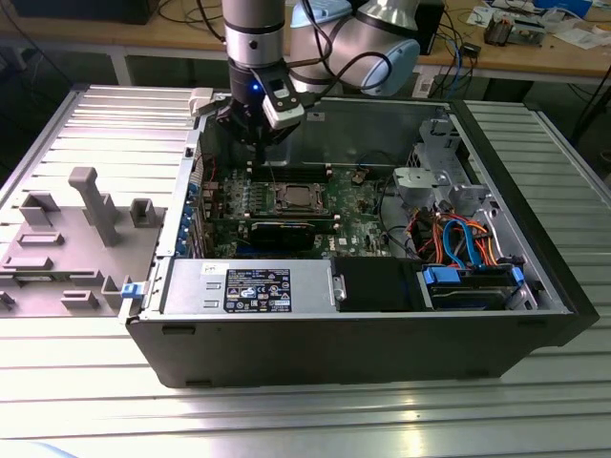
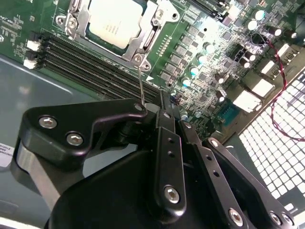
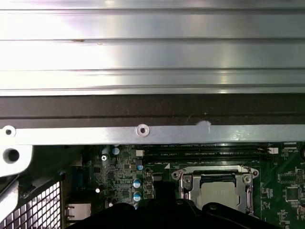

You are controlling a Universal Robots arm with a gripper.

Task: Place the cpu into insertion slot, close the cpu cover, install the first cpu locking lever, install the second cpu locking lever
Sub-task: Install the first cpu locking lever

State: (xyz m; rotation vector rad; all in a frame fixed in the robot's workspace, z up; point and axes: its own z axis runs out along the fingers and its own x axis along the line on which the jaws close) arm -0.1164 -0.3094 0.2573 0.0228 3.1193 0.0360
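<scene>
In the exterior view, the robot arm comes straight down from the top into the open computer case (image 1: 535, 286). Its gripper (image 1: 260, 143) hangs over the far edge of the green board (image 1: 358, 205), just behind the insertion slot (image 1: 294, 197). The cpu (image 1: 294, 198) already sits in that slot, with the cpu cover (image 1: 279, 197) lying flat around it like a shiny frame. Inside the case there is also a silver power box (image 1: 248, 288) at the front, a black box beside it, and a bunch of orange and blue wires (image 1: 463, 239) on the exterior view's right. The case rests on a table of ribbed metal bars (image 1: 554, 410). A grey plastic holder (image 1: 67, 239) lies on the exterior view's left. A wooden desk (image 1: 516, 52) stands behind.

In the second wrist view, the black fingers (image 2: 167, 143) are pressed close together, a narrow claw. A thin metal wire lever (image 2: 141, 86) runs from the tips up to the corner of the slot. I cannot tell if the tips pinch it. The pale chip (image 2: 114, 21) shows through the cover's window, next to the long black memory slots (image 2: 90, 67).

In the first wrist view, the chip (image 3: 217, 193) sits in its slot below the grey case rim (image 3: 143, 133) and the shiny table bars (image 3: 152, 47).
</scene>
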